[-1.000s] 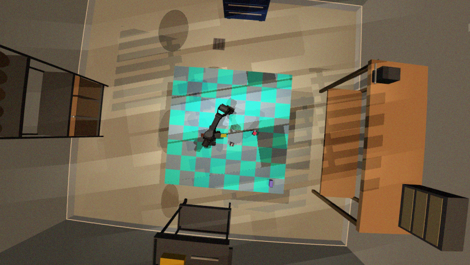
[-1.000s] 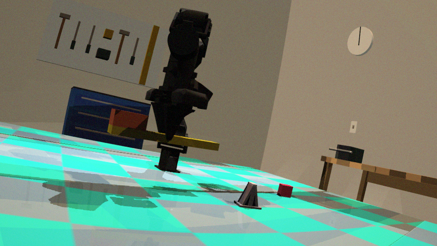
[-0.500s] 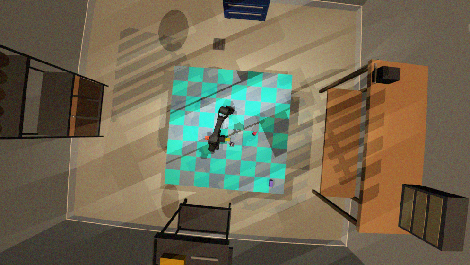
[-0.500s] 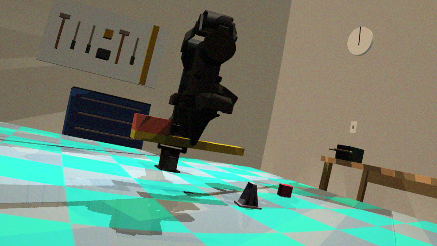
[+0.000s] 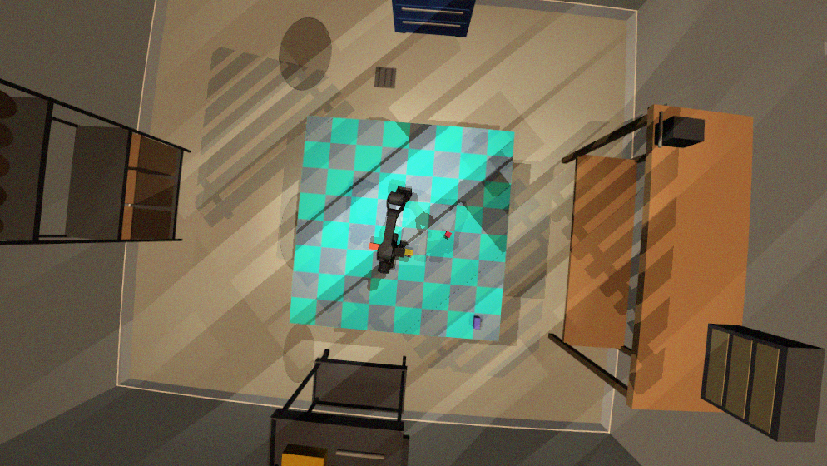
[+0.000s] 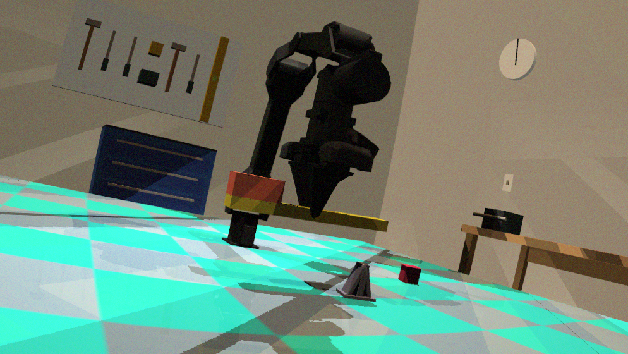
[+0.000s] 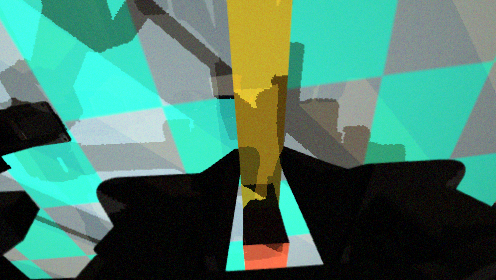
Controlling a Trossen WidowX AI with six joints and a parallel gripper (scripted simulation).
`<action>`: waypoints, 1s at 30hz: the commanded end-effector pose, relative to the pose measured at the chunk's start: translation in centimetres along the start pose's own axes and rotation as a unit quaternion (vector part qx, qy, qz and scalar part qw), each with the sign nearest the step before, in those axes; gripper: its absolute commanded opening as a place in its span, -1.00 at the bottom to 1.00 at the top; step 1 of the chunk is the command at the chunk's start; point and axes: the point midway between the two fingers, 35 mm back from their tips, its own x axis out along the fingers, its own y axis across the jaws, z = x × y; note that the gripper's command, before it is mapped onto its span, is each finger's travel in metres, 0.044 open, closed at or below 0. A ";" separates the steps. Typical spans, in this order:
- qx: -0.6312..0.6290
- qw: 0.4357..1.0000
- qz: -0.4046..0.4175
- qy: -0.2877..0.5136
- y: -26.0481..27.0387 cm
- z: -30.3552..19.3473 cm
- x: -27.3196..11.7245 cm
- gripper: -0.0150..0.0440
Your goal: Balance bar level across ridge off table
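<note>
The yellow bar [image 5: 408,253] [image 6: 351,219] [image 7: 260,45] carries an orange-red block [image 5: 374,246] [image 6: 254,188] [image 7: 266,256] on one end. My gripper [image 6: 315,214] [image 7: 259,152] points down and is shut on the bar between the block and the plain end. The bar is held in the air, clear of the table. The ridge [image 6: 361,283], a small dark grey-brown stand with sloping sides and a flat base, stands on the table below the bar's height. In the top view the ridge is hidden, and I cannot make it out in the wrist view.
A red cube [image 5: 447,234] [image 6: 409,274] sits on the checkered teal and grey top [image 5: 357,292] [image 6: 48,327], beyond the ridge in the exterior view. A purple block [image 5: 477,321] lies near a corner. The arm's base [image 6: 242,231] stands behind the bar in the exterior view.
</note>
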 end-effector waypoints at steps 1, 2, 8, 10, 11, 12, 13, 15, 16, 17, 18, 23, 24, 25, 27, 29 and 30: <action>0.011 1.000 -0.006 -0.002 -0.6 1.3 -0.4 -0.49; 0.013 1.000 -0.006 -0.002 -0.7 1.7 -0.4 -0.49; 0.028 1.000 -0.006 -0.004 -1.2 3.9 -0.4 -0.49; 0.033 0.999 -0.006 -0.004 -1.3 4.7 -0.4 -0.49; 0.036 0.999 -0.006 -0.004 -1.4 5.0 -0.4 -0.49; 0.038 0.999 -0.006 -0.004 -1.4 5.4 -0.4 -0.49; 0.041 0.999 -0.006 -0.005 -1.5 5.8 -0.4 -0.49; 0.046 0.999 -0.006 -0.005 -1.6 6.6 -0.4 -0.49; 0.048 0.999 -0.006 -0.005 -1.6 6.9 -0.4 -0.49; 0.051 0.999 -0.006 -0.005 -1.7 7.3 -0.4 -0.49; 0.053 0.999 -0.006 -0.006 -1.7 7.7 -0.4 -0.49; 0.066 0.998 -0.006 -0.007 -1.9 9.7 -0.4 -0.49; 0.068 0.998 -0.006 -0.007 -1.9 10.1 -0.4 -0.49; 0.071 0.997 -0.006 -0.007 -1.9 10.5 -0.4 -0.49; 0.076 0.997 -0.006 -0.007 -1.9 11.3 -0.4 -0.49; 0.080 0.997 -0.006 -0.008 -2.0 12.0 -0.3 -0.49; 0.082 0.997 -0.006 -0.008 -2.0 12.2 -0.3 -0.49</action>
